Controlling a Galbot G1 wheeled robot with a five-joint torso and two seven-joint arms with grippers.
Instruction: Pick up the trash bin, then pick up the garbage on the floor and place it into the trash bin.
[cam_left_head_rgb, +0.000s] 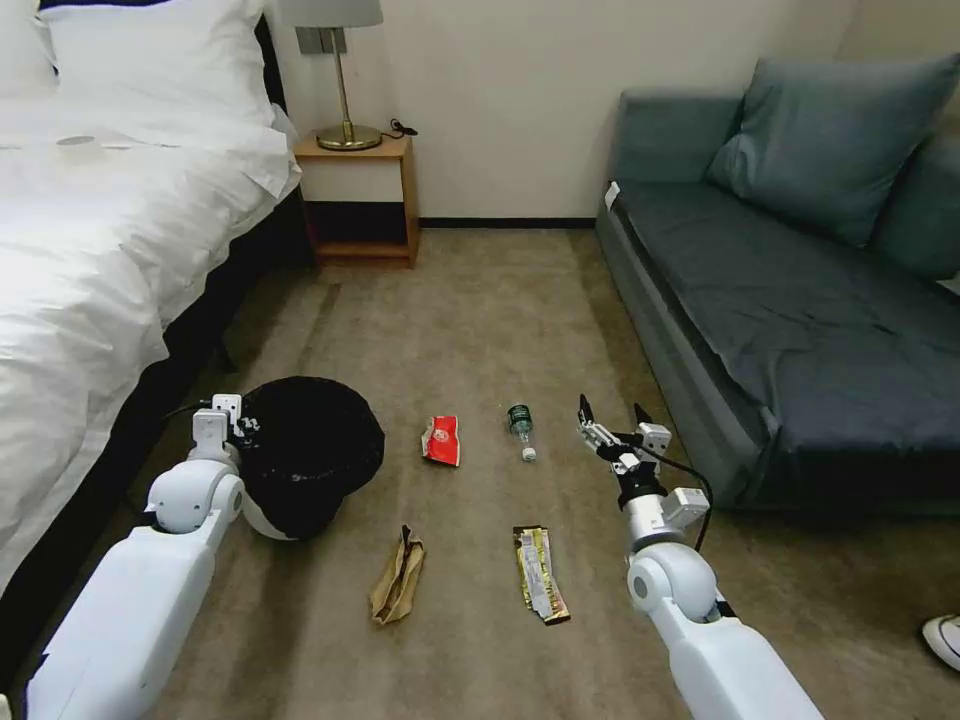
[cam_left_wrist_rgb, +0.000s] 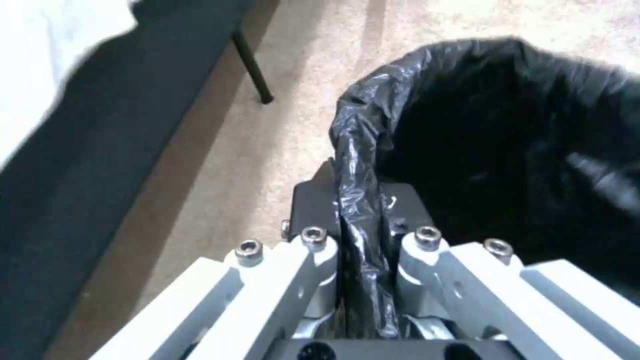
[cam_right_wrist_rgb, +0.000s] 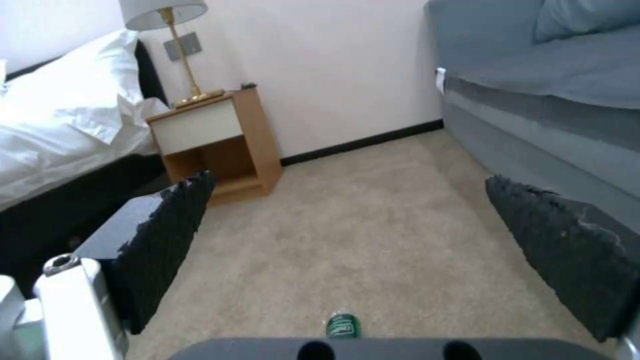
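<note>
Trash bin (cam_left_head_rgb: 310, 455) rim pinched in left hand (cam_left_wrist_rgb: 360, 220), right hand (cam_left_head_rgb: 612, 417) spread open near bottle (cam_left_head_rgb: 521, 428)

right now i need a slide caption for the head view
Left gripper holds the bin by its rim; open right gripper hovers near the bottle.

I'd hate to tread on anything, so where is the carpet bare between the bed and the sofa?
Bare carpet runs from the nightstand down to the small bottle, and along the sofa. It is crowded nearer the robot: red packet, brown paper bag and gold wrapper, with the trash bin held by the left gripper beside the bed.
</note>
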